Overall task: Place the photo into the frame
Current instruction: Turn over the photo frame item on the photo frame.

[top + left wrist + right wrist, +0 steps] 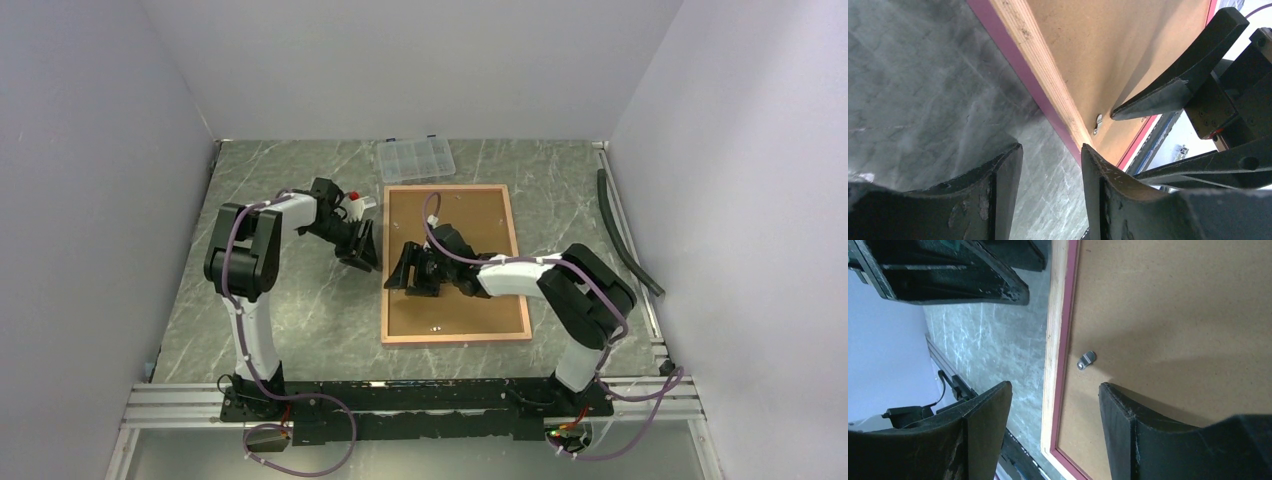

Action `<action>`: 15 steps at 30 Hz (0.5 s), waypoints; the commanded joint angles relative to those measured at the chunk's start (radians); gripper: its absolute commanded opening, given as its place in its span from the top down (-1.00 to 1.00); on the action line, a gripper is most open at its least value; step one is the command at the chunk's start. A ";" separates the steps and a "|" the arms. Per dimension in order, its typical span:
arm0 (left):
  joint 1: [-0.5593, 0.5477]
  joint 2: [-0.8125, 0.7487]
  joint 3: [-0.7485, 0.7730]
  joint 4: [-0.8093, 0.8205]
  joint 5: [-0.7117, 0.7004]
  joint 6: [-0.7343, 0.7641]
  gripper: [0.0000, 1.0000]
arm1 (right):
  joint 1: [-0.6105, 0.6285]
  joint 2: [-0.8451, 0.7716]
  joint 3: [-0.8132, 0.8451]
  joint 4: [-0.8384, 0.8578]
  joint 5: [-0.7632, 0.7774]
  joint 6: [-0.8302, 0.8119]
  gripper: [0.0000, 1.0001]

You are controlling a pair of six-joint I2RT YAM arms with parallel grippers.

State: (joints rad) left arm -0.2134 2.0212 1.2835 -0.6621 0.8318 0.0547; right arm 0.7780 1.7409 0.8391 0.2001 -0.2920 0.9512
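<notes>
The frame (455,339) lies back-up on the table, with the plain brown backing board (470,215) filling it. The photo is hidden. My left gripper (362,255) is open and empty just left of the frame's left edge. In the left wrist view (1051,150) its right finger is by the tan wood edge (1038,65). My right gripper (405,275) is open and empty. In the right wrist view (1055,387) it straddles the frame's left rail (1055,315). A small metal clip (1086,360) sits on the board near that rail.
A small clear compartment box (415,158) stands behind the frame. A long black strip (625,235) lies along the right wall. Grey marble table (290,320) lies left of the frame. The two grippers are close together at the frame's left edge.
</notes>
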 commanded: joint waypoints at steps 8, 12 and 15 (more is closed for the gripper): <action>-0.025 0.048 0.034 0.019 0.037 0.003 0.13 | 0.004 0.057 0.081 0.013 -0.016 -0.013 -0.33; -0.026 0.047 0.028 0.022 0.041 0.008 0.19 | 0.004 0.068 0.093 0.015 -0.016 -0.017 -0.31; -0.027 0.045 0.027 0.020 0.043 0.011 0.25 | 0.005 0.081 0.101 0.021 -0.026 -0.016 -0.30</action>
State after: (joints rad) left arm -0.2333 2.0583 1.2915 -0.6514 0.8669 0.0555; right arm 0.7795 1.8019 0.9024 0.2100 -0.3164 0.9504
